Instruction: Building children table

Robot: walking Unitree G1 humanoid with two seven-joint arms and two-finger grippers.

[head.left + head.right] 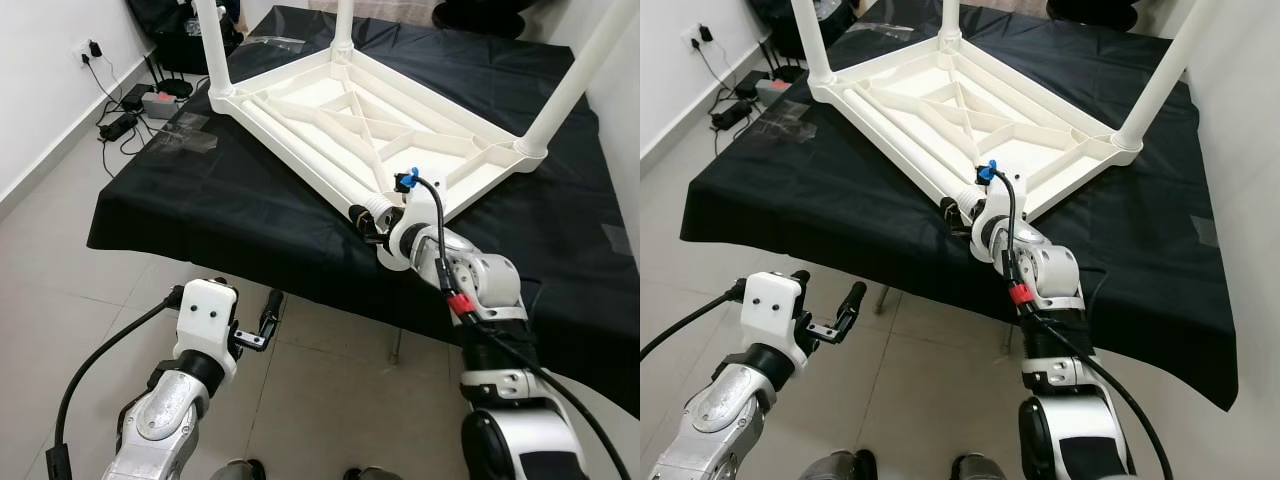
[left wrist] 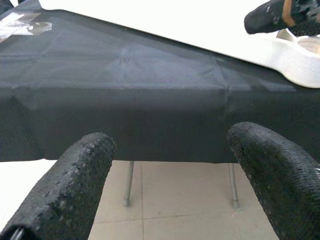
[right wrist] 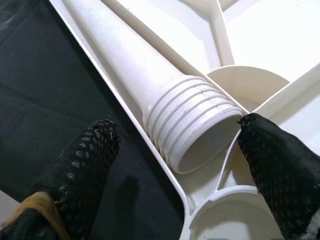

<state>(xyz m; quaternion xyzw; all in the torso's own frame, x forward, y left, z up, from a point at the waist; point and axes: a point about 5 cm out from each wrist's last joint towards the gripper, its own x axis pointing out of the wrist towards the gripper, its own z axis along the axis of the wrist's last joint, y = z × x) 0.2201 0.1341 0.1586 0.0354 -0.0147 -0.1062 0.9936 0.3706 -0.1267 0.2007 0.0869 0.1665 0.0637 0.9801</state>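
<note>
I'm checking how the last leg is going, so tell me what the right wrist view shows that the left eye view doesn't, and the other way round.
Right wrist view alone: the loose leg's ribbed threaded end and hollow mouth, lying in the tabletop's underside between the right hand's open fingers, next to a round socket.

Left eye view alone: three legs already standing in the upturned tabletop, the black cloth over the work table, cables and a power strip on the floor, and the left hand hanging low, open.

Both: the white tabletop, the loose leg and the right hand at the near corner.
</note>
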